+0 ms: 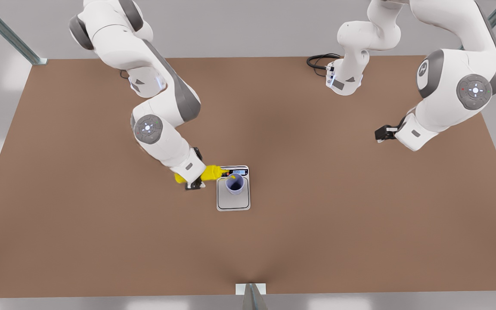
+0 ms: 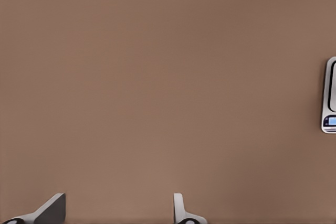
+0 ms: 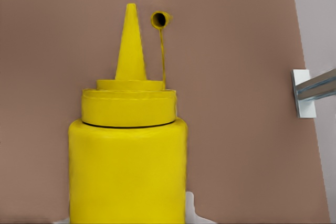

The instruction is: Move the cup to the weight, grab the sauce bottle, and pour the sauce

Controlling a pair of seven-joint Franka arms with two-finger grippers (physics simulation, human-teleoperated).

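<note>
The brown surface (image 1: 317,206) bears the weight (image 1: 233,202) near its middle and a black cable (image 1: 319,60) at its far edge.

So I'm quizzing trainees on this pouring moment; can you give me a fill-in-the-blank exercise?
1. The cup stands on the ____.
2. The right gripper holds the ____ sauce bottle.
3. The bottle's nozzle points toward the ____.
4. The left gripper waits with open fingers above the ____.
Missing: scale; yellow; cup; table
</note>
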